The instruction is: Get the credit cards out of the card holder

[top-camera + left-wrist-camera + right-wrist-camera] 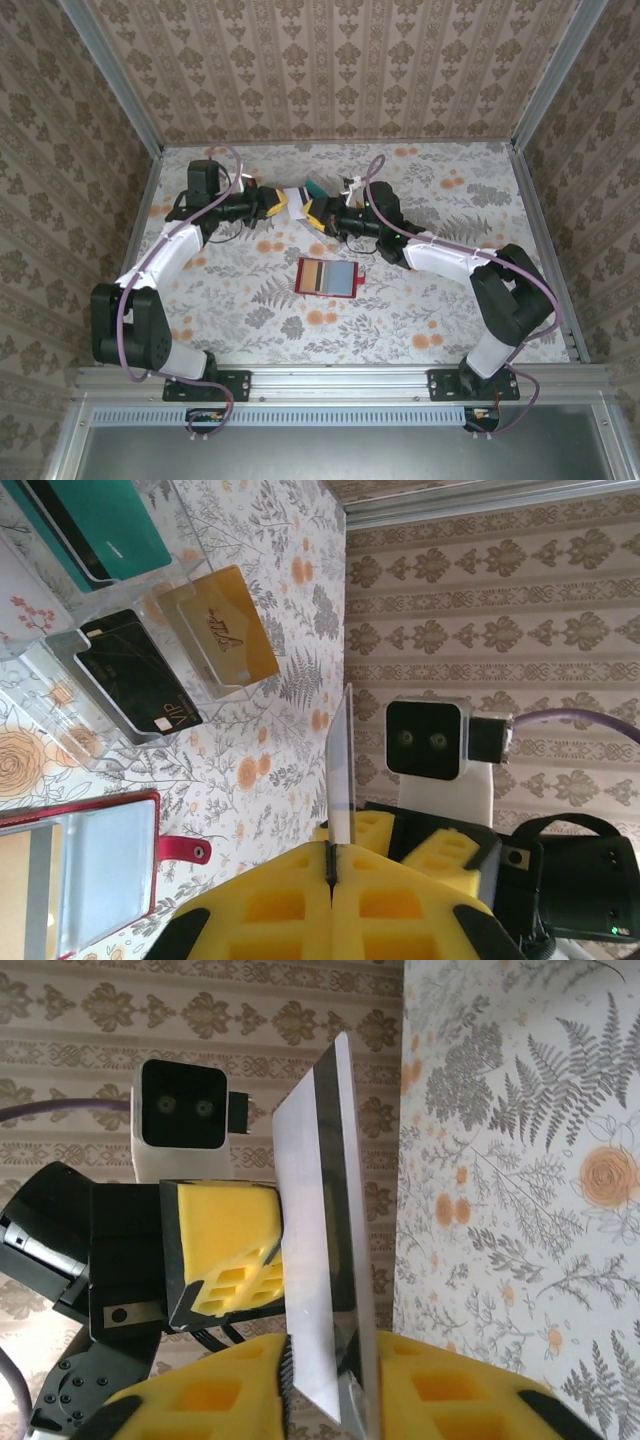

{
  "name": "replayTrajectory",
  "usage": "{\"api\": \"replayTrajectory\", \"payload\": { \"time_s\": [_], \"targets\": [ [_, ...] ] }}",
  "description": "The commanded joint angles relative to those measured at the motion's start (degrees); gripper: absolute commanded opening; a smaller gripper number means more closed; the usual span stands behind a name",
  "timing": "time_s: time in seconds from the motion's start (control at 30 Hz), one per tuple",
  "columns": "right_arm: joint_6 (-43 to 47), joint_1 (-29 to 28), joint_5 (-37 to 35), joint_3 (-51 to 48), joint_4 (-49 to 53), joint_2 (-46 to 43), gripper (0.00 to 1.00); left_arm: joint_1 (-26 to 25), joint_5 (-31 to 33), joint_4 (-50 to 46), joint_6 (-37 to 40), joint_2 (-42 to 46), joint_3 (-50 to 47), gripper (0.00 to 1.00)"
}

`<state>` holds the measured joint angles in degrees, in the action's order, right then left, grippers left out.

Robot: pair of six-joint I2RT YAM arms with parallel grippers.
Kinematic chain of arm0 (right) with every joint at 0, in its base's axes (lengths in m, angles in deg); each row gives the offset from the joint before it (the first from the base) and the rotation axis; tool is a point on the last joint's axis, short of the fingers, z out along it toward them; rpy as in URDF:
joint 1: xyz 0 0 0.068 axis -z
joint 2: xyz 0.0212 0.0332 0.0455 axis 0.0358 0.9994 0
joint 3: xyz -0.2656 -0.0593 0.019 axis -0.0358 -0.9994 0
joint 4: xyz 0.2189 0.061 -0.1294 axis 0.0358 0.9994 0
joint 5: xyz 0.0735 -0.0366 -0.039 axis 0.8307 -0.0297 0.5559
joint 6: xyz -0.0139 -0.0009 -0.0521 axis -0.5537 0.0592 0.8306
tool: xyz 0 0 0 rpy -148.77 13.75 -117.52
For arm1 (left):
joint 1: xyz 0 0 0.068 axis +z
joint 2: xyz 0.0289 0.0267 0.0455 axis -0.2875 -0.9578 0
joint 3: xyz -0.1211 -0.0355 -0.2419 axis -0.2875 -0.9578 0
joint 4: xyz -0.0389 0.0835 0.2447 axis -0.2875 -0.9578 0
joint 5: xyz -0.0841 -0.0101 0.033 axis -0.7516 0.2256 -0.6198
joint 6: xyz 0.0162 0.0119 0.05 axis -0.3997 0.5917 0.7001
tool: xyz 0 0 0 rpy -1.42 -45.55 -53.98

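Credit card (320, 1230) pinched in left fingers (270, 910), standing between right fingers (450, 1395), whose grip is unclear.

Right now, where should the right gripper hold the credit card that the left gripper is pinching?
The free end, opposite the left gripper. The credit card is thin and held edge-on, so come straight at that end and pinch its two flat faces. The right gripper has its pads either side of it there.
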<state>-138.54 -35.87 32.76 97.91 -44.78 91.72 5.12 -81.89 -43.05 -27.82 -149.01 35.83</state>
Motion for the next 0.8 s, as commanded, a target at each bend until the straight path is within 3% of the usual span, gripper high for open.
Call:
{"api": "replayTrajectory", "payload": {
  "time_s": [0.0,0.1,0.17,0.27,0.37,0.53,0.77],
  "targets": [
    [-1.43,0.34,1.46,1.71,-3.31,2.22,0.19,0.27,-2.03,2.03,-0.63,1.51,-0.37,0.00],
    [-0.46,0.50,1.00,1.68,-2.73,2.69,0.08,0.69,-1.25,-0.02,0.50,1.34,-0.02,0.02],
    [2.47,0.76,0.66,1.78,-0.41,2.69,0.00,1.58,0.76,-3.20,1.73,1.62,0.10,0.23],
    [12.89,1.52,-0.31,3.20,7.17,2.91,0.00,3.32,4.88,-5.56,4.54,2.43,-1.43,0.59],
    [27.16,1.79,-2.27,8.20,21.09,4.12,0.00,4.93,9.31,-9.15,9.12,2.84,-3.19,0.79],
    [45.88,1.23,-9.64,16.90,37.35,7.19,0.00,7.30,14.53,-13.93,15.37,2.75,-5.95,0.94],
    [64.99,-1.47,-21.86,26.09,45.62,12.71,0.00,10.37,16.62,-17.70,19.79,2.13,-7.94,1.00]
  ]
}}
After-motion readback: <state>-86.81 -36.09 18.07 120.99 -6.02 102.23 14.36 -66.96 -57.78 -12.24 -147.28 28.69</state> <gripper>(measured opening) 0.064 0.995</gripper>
